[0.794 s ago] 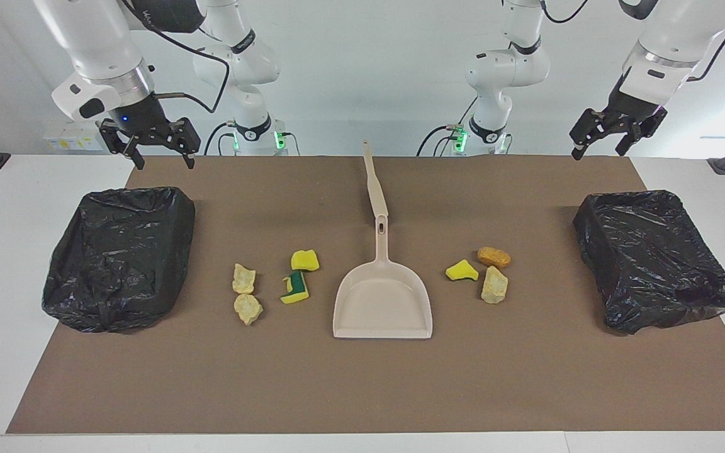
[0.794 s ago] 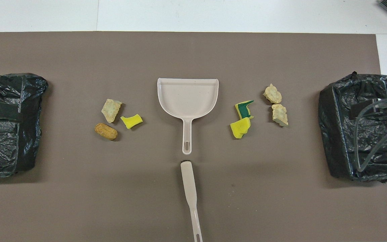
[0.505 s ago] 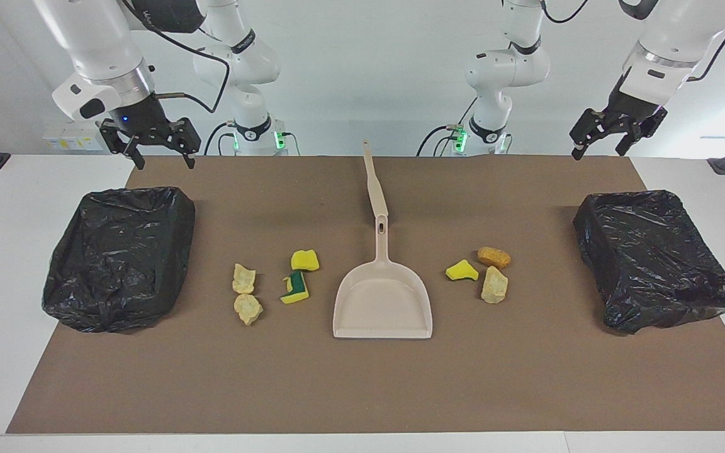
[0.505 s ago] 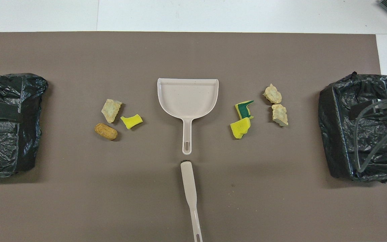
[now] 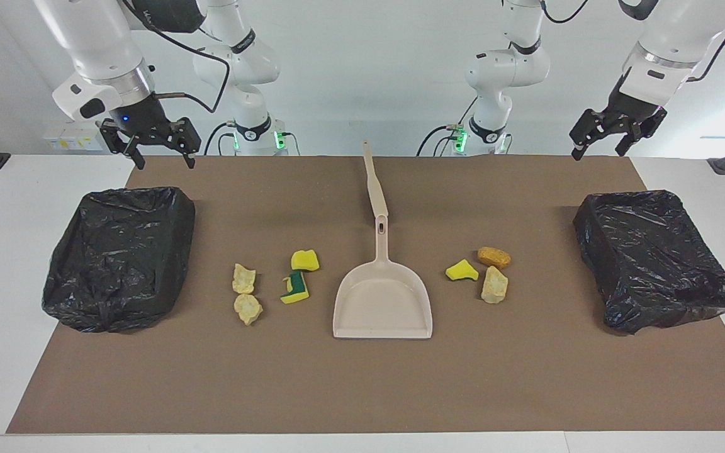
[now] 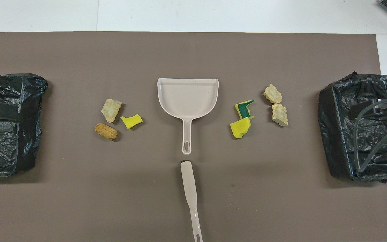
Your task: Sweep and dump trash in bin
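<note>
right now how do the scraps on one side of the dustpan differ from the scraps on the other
The group toward the right arm's end has four scraps; the group toward the left arm's end has three. The four-scrap group has a yellow-and-green sponge and two pale lumps; the three-scrap group has an orange-brown lump and one pale lump. Both hold a plain yellow piece and lie on the mat beside the dustpan, untouched.

A robotics lab: bare white walls, table-mounted arms (image 5: 243,69).
</note>
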